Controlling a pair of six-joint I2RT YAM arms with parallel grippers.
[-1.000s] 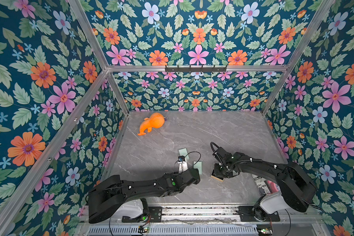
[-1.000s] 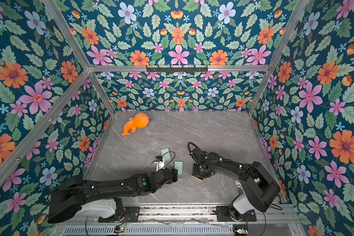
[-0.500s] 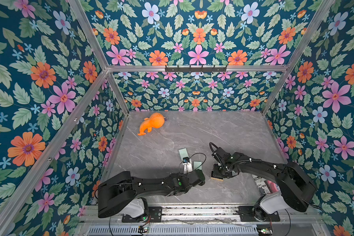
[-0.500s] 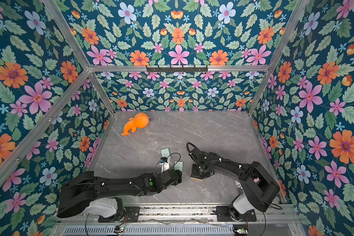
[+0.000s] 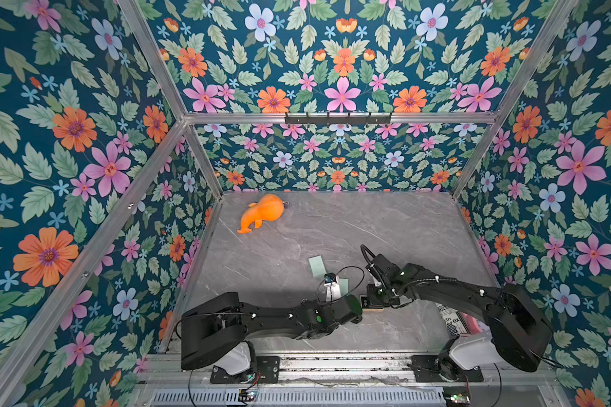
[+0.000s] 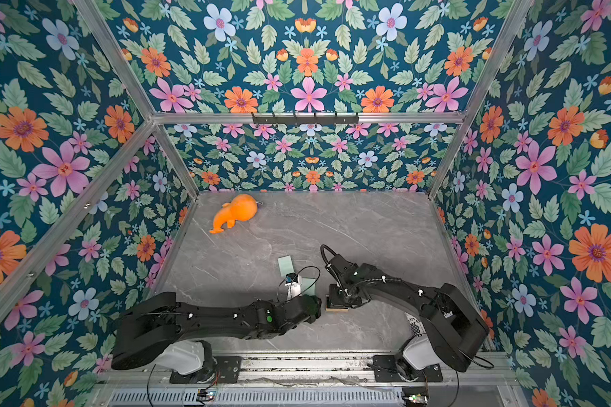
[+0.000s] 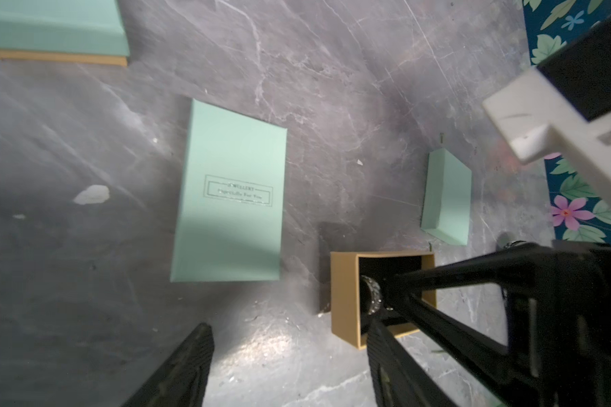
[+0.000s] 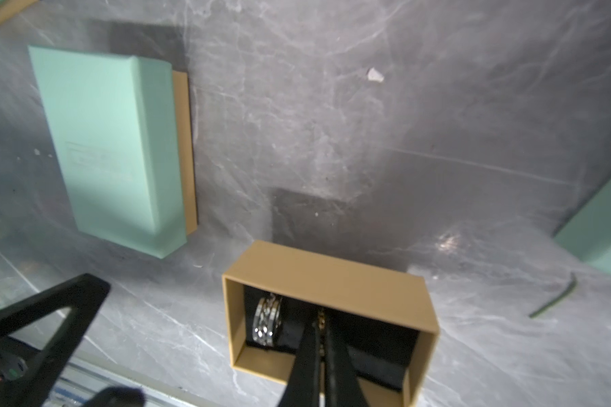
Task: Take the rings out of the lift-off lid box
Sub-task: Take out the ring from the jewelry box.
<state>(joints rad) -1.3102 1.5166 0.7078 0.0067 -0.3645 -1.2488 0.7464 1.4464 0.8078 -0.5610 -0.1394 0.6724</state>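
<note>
Front edge of table: tan box open, lid off. Right gripper reaches inside, fingers clenched, a gold-toned band glinting at the tips; true hold unclear. Silver ring stands in the black insert beside them. Left gripper spread, empty, beside the box.

Step, I judge: extracting a ring. Next: lift straight up, clear of the wall.

Beyond: closed mint-green box. Far back: orange toy.

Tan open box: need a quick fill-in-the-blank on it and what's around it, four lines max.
1. The silver ring stands in the ___ insert of the tan box.
2. The right gripper reaches into the tan box with its jaws ___.
3. The left gripper hovers near the tan box with its jaws ___.
4. The toy at the far side of the table is ___.
Missing words: black; shut; open; orange.
</note>
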